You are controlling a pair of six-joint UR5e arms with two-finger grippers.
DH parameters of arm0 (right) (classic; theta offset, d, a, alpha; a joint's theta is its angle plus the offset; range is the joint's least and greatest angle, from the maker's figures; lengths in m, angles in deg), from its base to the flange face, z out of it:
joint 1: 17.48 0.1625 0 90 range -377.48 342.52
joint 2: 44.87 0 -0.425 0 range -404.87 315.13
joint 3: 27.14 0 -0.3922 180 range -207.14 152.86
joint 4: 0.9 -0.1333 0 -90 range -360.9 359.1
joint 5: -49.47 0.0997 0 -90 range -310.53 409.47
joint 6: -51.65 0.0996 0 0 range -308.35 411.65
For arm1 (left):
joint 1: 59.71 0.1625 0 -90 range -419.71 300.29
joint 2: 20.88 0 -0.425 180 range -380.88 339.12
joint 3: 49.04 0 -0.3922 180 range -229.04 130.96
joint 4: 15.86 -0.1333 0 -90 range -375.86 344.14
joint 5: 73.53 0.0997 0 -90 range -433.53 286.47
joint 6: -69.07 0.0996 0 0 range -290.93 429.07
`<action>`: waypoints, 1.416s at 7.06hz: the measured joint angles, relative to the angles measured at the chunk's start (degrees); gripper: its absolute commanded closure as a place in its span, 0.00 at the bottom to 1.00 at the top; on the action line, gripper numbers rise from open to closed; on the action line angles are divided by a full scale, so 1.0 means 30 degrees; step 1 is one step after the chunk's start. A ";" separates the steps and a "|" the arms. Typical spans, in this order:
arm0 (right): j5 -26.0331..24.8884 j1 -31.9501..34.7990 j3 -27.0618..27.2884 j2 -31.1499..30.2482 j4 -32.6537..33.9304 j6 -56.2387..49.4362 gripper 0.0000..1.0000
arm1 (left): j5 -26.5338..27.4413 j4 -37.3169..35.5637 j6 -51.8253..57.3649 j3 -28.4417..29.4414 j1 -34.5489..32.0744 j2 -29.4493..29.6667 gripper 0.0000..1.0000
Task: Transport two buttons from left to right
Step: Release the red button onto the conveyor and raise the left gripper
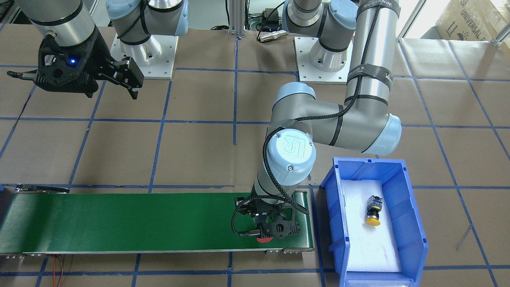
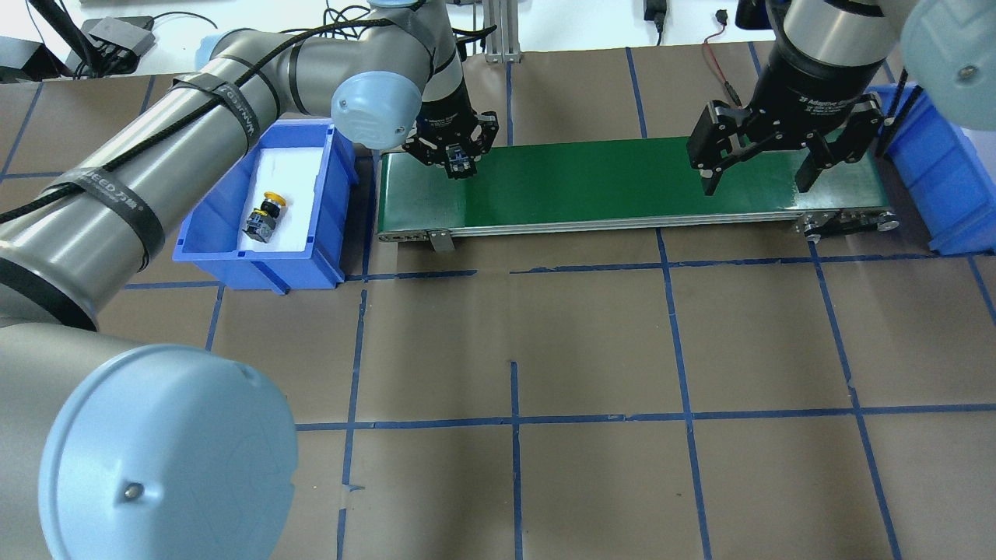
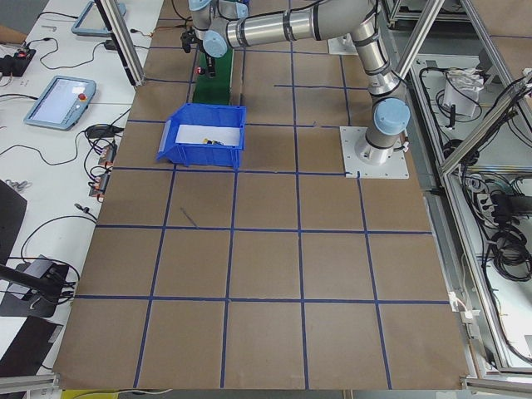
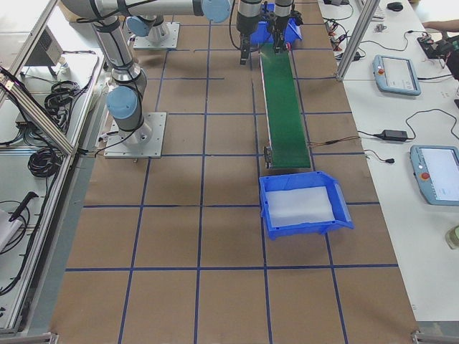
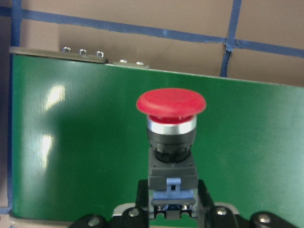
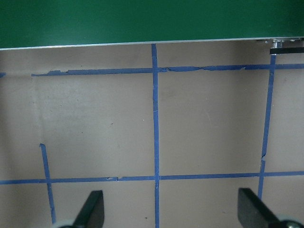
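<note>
1. Left tool (image 5: pixel 173 197): nearest the wrist lens, at the bottom edge of that view. Clenched on the grey block end of the red button (image 5: pixel 171 137), one finger on each side. The hold takes only the tail of the block. The cap and collar stick out ahead, unsupported.

2. Red button: lies flat in the grasp, cap pointing to the far side of the desk (image 2: pixel 591 350), over the left end of the green belt (image 5: pixel 71 142). Whether it touches the belt cannot be told.

3. Yellow button (image 1: pixel 373 210): on its side on white padding in the blue bin (image 1: pixel 414 215), just left of the belt. Not yet carried.

4. Right tool (image 2: pixel 756 175): fingers spread wide, holding nothing, hanging over the bare desk beside the belt, near its right end.

5. Second bin (image 2: pixel 945 179): blue, beyond the belt's right end.

Hazards, as judged:
- The round cap sits close to the belt's far edge, so the button may roll off once released.
- The short grip on the block tail may let the heavy cap end sag or twist out.
- A release from any height may bounce the button off line for the right tool.
</note>
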 measured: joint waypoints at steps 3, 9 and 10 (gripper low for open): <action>0.0000 0.0000 0.0000 0.0000 0.0000 0.0000 0.00 | 0.0014 -0.0100 -0.0279 -0.0017 0.0000 -0.0015 0.00; 0.0001 0.0001 0.0000 0.0000 -0.0006 -0.0001 0.00 | -0.0016 0.0797 0.7875 -0.0175 0.5883 -0.1847 0.02; 0.0001 0.0001 0.0000 0.0001 -0.0003 -0.0001 0.00 | 0.0044 0.0913 0.9671 -0.0434 0.6551 -0.1935 0.02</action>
